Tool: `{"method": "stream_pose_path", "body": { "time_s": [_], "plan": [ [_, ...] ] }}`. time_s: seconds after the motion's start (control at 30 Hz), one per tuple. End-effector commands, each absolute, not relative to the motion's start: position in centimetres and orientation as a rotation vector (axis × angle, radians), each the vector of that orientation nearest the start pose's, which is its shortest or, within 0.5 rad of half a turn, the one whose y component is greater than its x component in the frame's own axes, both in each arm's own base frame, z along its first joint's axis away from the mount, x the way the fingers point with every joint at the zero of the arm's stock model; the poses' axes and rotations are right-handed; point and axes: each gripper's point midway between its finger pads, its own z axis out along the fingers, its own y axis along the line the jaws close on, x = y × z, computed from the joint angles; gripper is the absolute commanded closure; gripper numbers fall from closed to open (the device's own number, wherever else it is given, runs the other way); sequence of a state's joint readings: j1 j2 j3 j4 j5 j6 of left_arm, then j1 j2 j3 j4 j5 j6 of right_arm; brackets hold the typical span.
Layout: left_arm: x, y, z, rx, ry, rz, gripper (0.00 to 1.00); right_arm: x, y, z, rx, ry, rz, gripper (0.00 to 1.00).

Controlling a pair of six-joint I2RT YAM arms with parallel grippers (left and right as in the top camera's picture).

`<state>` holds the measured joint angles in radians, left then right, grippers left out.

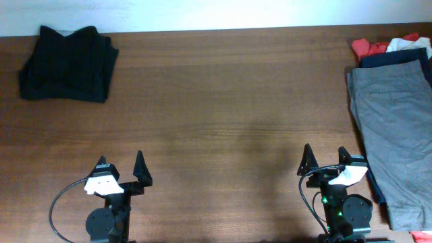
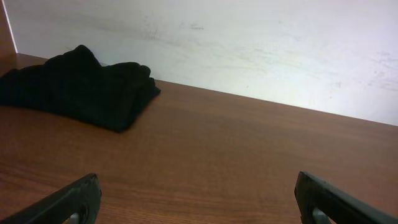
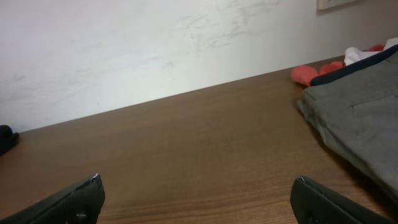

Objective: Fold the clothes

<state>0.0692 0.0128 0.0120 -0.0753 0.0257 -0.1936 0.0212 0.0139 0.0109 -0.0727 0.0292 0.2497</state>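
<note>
A folded black garment (image 1: pixel 67 64) lies at the far left of the table; it also shows in the left wrist view (image 2: pixel 81 87). A pile of unfolded clothes lies at the right edge, with grey shorts (image 1: pixel 395 125) on top, a navy garment (image 1: pixel 395 57) under them, and red (image 1: pixel 362 46) and white (image 1: pixel 405 44) pieces at the back. The grey shorts show in the right wrist view (image 3: pixel 360 118). My left gripper (image 1: pixel 121 169) is open and empty near the front edge. My right gripper (image 1: pixel 326 160) is open and empty, just left of the shorts.
The brown wooden table (image 1: pixel 223 101) spans the view, with a white wall behind it (image 2: pixel 249 43). Cables run from both arm bases at the front edge.
</note>
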Motion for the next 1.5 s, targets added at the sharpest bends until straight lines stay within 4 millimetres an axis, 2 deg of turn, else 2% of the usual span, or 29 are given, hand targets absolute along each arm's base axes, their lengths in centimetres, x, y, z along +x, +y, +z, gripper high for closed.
{"method": "stream_pose_path", "body": {
  "time_s": [0.0, 1.17, 1.27, 1.33, 1.47],
  "plan": [
    [24.6, 1.3, 15.6, -0.186, 1.640, -0.101, 0.01, 24.6, 0.1, 15.5, 0.203, 1.642, 0.175, 0.01],
    [24.6, 1.3, 15.6, -0.186, 1.640, -0.101, 0.01, 24.6, 0.2, 15.6, 0.200, 1.638, 0.184, 0.01],
    [24.6, 1.3, 15.6, -0.186, 1.640, -0.101, 0.01, 24.5, 2.1, 15.7, 0.113, 1.647, 0.278, 0.01],
    [24.6, 1.3, 15.6, -0.186, 1.640, -0.101, 0.01, 24.1, 4.5, 16.1, 0.003, 1.643, 0.392, 0.01],
    [24.6, 1.3, 15.6, -0.186, 1.640, -0.101, 0.01, 23.4, 6.8, 17.2, -0.067, 1.609, 0.545, 0.01]
  ]
}}
